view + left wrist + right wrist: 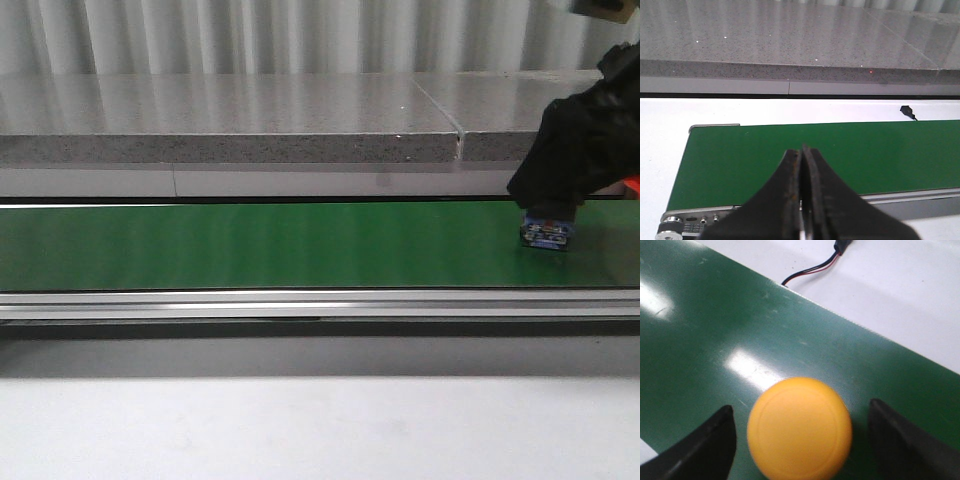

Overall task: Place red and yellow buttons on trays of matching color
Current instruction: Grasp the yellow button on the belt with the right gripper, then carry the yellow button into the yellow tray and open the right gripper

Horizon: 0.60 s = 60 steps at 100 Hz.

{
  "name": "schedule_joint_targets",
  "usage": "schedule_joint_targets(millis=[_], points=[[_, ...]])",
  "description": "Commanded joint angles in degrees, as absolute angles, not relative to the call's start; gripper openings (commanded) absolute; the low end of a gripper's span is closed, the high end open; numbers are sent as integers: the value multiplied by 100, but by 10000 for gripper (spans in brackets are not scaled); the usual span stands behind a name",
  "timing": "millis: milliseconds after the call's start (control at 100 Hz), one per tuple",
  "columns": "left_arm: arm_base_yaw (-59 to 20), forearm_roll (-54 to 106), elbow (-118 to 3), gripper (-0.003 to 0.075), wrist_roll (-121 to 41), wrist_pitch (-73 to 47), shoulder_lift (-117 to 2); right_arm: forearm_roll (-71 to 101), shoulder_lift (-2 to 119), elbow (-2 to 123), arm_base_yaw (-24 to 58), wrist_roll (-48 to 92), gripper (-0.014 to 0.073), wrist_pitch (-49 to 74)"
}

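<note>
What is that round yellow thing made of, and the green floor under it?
The yellow button looks like smooth matte plastic, evenly coloured with a faint moulded ring. The green belt seems rubbery or vinyl: it gleams under the lights and shows fine scuffs.

A yellow button sits on the green belt between the right tool's spread fingers.

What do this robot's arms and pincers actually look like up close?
The left pincer has two black, tapering, curved fingers with plain dark inner edges. The right pincer has matching black fingers with a dull, slightly rubbery look. From the front, the right arm is wrapped in a loose black cover, with a small blue block at its tip and a bit of orange behind.
</note>
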State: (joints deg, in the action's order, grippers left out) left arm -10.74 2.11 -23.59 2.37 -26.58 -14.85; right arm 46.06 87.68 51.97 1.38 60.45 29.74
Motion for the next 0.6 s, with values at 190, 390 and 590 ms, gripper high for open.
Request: schedule_joint_targets(millis=[190, 390, 590], points=[[-1121, 230, -2503, -21, 241, -2251, -1540, 4799, 8692, 5373, 140, 6082, 231, 2693], [-1121, 230, -2503, -21, 241, -2251, -1540, 4793, 8453, 5373, 59, 6024, 225, 2693], [-1121, 230, -2503, -21, 241, -2251, -1540, 4538, 7710, 5373, -440, 5591, 225, 2734]])
